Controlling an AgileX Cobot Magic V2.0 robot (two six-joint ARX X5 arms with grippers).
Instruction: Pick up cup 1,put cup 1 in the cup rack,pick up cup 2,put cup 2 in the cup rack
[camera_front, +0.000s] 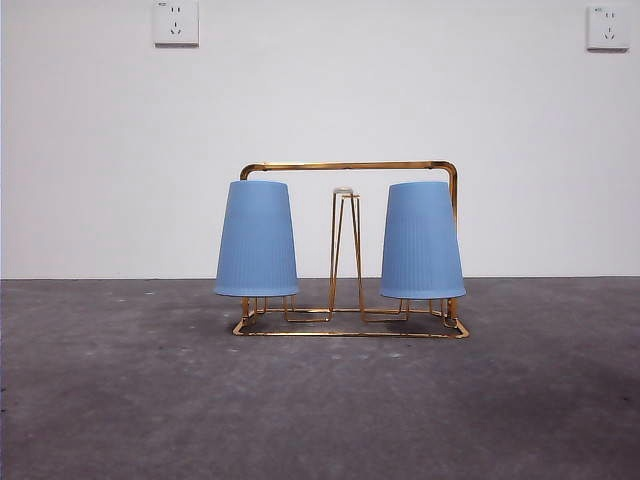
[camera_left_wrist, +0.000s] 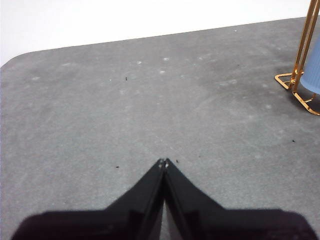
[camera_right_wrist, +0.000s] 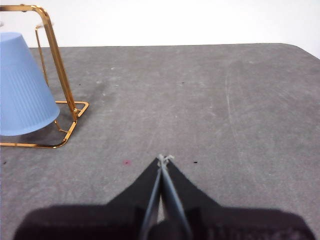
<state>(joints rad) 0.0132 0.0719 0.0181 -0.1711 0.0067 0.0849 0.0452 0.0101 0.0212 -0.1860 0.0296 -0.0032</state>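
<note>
The gold wire cup rack (camera_front: 350, 166) stands in the middle of the grey table. Two blue ribbed cups hang upside down on its prongs: one on the left (camera_front: 256, 240) and one on the right (camera_front: 421, 242). A bare prong loop (camera_front: 345, 250) rises between them. In the left wrist view my left gripper (camera_left_wrist: 163, 162) is shut and empty over bare table, with a corner of the rack (camera_left_wrist: 298, 75) and a sliver of cup (camera_left_wrist: 313, 67) off to one side. My right gripper (camera_right_wrist: 163, 158) is also shut and empty, apart from the rack (camera_right_wrist: 55, 55) and its cup (camera_right_wrist: 22, 85).
A white wall with two power sockets (camera_front: 176, 22) (camera_front: 608, 26) stands behind the table (camera_front: 120, 400). Neither arm shows in the front view.
</note>
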